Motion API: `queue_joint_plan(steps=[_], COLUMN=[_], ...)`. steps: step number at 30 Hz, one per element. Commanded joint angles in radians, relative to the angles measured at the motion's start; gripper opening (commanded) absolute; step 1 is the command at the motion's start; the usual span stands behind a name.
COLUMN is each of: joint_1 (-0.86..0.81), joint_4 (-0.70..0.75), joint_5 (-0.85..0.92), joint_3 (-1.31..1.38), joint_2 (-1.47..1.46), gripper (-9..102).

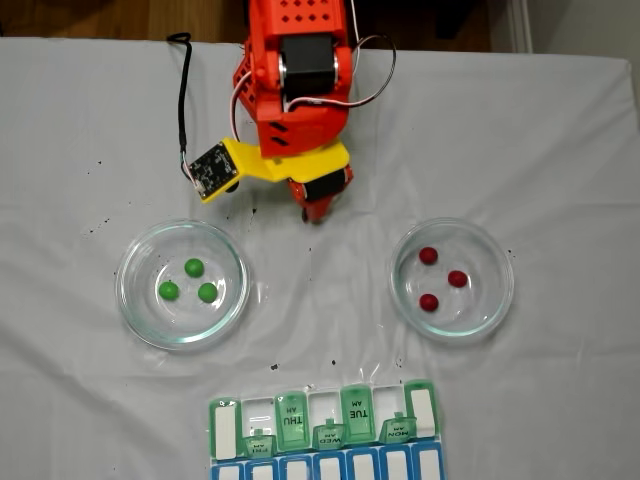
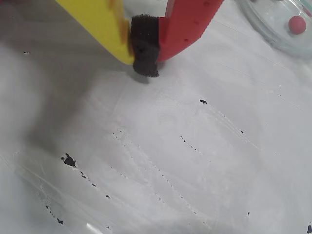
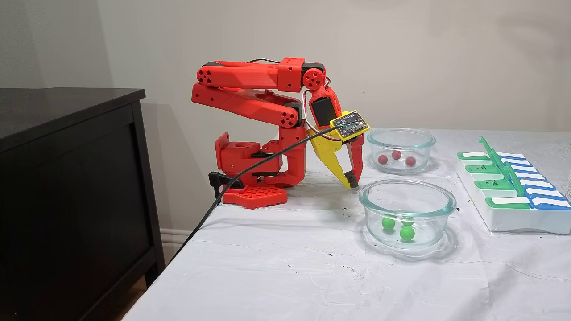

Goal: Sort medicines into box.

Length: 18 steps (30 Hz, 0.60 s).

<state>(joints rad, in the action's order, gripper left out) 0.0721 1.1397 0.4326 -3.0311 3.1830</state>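
The end effector (image 2: pixel 145 58) is sitting closed on nothing, tips pressing low over the bare counter (image 2: pixel 161 161) between two glass dishes. Three green medicines (image 1: pixel 190 283) are lying in one dish (image 1: pixel 130 300), three red ones (image 1: pixel 438 278) in the other (image 1: pixel 500 300) (none sorted yet). The box (image 1: pixel 325 425) is waiting well apart; judging by the steep dish walls, a descending finger is risking clipping a rim and tipping balls out.

A table (image 1: pixel 560 120) draped in wrinkled white cloth, dotted with tiny black specks (image 2: pixel 68 160), carried everything. On it stood the red arm's base (image 3: pixel 254 196), two round glass dishes, one (image 1: pixel 182 283) at left and one (image 1: pixel 452 279) at right in a fixed view, and the green pill box (image 1: pixel 325 417) at the near edge beside a blue row (image 1: pixel 330 467).
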Motion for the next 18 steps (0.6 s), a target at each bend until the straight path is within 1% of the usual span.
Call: queue_joint_plan(steps=[1, 14, 17, 18], joint_1=[0.003, 0.008, 0.054, 0.086], joint_4=[-0.003, -0.003, 0.008, 0.005], joint_5=[0.002, 0.011, 0.081, 0.144], joint_3=[0.041, 0.041, 0.043, 0.043], joint_2=[0.021, 0.021, 0.021, 0.021], gripper=[0, 0, 0, 0])
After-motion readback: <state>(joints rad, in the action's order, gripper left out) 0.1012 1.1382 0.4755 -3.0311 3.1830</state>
